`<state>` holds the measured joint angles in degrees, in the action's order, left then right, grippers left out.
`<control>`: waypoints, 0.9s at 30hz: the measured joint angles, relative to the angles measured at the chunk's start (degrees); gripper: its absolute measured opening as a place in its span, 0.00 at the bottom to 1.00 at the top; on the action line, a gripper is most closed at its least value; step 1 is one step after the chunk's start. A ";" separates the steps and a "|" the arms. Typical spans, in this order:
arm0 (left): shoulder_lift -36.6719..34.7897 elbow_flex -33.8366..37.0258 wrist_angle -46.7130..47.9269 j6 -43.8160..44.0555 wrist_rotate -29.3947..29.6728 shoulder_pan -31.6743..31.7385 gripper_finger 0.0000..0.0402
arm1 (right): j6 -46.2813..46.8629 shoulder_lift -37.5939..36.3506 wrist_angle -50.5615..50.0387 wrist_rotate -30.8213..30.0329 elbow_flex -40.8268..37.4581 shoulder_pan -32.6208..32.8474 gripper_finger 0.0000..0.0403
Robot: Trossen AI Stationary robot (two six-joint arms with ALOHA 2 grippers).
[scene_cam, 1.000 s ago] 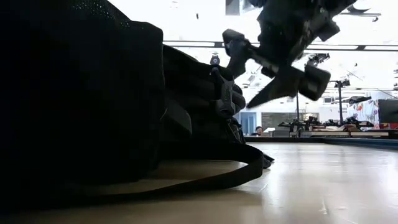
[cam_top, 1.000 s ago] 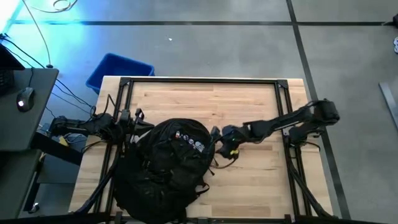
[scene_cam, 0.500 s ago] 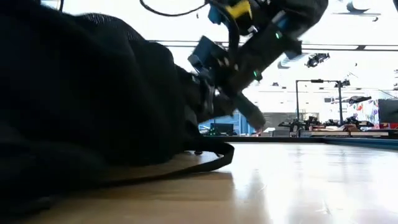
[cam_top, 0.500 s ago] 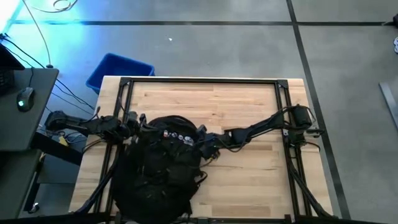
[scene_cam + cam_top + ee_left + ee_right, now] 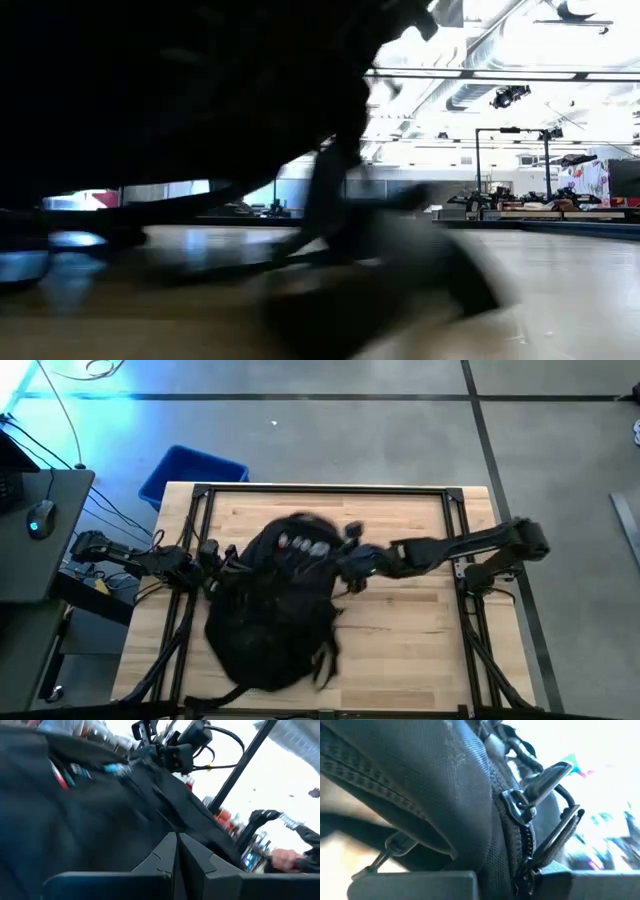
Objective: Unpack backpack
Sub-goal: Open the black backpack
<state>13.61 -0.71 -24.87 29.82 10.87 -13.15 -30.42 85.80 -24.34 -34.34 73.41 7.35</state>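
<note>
- A blue plastic bin (image 5: 190,473) stands on the grey floor just beyond the far left corner of the pale wooden table (image 5: 400,630).
- A dark grey side desk (image 5: 30,540) sits off the table's left edge, with a computer mouse (image 5: 40,518) glowing blue on it.
- The left gripper (image 5: 207,555) reaches in from the left edge of the table. In the left wrist view its two dark fingers (image 5: 165,857) stand pressed together, with the black fabric close in front of them; whether any cloth is caught between them cannot be told.
- The large black fabric backpack (image 5: 270,610) lies left of the table's middle, stretching from mid-table toward the near edge, between the two arms. A row of small colourful pins (image 5: 305,543) shows on its far end, and a black strap (image 5: 328,655) trails off its left side near the front edge.
- In the low view the backpack fills the upper left as a dark mass, with light showing under part of it and blurred straps (image 5: 330,200) hanging to the tabletop.
- The right gripper (image 5: 352,563) meets the backpack's far right side, just beside the pins. The right wrist view shows it closed down on the backpack's zipped edge, the zipper seam (image 5: 520,837) and metal zip pulls (image 5: 540,780) right at the fingers.
- The right arm (image 5: 470,545) stretches back to its mount at the table's right edge.
</note>
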 joint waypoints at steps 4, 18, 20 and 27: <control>-0.02 0.00 -7.17 -3.62 0.15 0.00 0.00 | 4.65 -4.87 -3.16 -13.23 1.33 0.16 0.06; 4.50 -0.02 -9.30 -23.22 -4.09 -0.22 0.00 | 39.54 6.73 -16.44 9.66 3.21 6.79 0.03; 6.77 -0.02 -9.94 -25.36 -3.89 -0.48 0.00 | 42.46 11.31 -14.38 15.78 3.19 7.47 0.03; 17.60 -2.40 -12.13 -27.03 -4.32 -3.93 0.00 | 44.94 24.05 -5.16 31.12 3.23 7.97 0.03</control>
<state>31.21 -3.11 -36.99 2.79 6.55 -17.08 14.52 109.85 -29.50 -3.23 76.64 15.33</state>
